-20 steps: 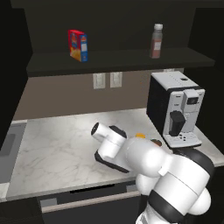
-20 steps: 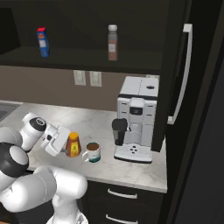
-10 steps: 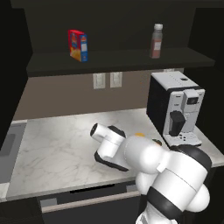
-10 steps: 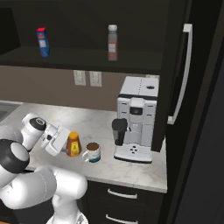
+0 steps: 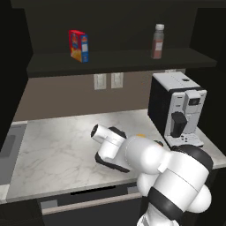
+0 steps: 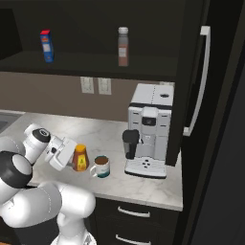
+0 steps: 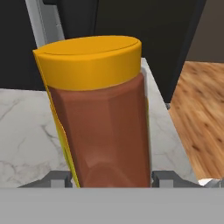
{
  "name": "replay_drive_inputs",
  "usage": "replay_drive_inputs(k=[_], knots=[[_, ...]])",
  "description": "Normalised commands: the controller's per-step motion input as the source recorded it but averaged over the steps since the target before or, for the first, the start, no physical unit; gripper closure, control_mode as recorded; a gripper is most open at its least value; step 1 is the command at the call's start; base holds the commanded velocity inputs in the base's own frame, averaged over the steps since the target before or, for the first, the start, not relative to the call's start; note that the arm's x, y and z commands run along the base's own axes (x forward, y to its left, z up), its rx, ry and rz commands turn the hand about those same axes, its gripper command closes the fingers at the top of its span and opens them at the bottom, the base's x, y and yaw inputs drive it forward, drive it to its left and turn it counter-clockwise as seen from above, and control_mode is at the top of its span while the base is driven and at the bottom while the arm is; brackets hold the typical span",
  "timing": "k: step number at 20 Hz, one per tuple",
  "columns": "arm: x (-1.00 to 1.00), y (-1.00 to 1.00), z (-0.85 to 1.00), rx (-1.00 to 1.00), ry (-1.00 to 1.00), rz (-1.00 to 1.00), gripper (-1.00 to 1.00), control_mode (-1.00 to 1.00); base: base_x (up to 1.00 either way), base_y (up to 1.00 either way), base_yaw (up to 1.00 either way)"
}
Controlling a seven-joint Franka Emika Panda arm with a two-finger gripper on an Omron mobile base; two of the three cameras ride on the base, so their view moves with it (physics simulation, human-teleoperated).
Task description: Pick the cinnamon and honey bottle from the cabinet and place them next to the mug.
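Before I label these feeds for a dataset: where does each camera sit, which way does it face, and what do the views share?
Left base view: behind the arm to its left, looking forward and down at the counter, cabinet and cinnamon; the white arm rises lower right.
Right base view: behind to its right, same direction; the arm rises lower left, gripper at the honey bottle beside the mug.
Hand view: on the hand, looking along the gripper at the honey bottle between its fingers.
Shared: both base views show cinnamon and coffee machine.

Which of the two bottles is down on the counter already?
The honey bottle, squat and amber with a yellow cap, beside the mug. The slim brown cinnamon stands on the cabinet shelf.
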Motion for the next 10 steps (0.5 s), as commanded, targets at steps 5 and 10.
replay_drive_inputs(k=[5,10], knots=[[0.00,0.00,0.00,0.00,0.00,0.00,-1.00,-1.00,0.00,0.00,0.00],[0.00,0.00,0.00,0.00,0.00,0.00,-1.00,-1.00,0.00,0.00,0.00]])
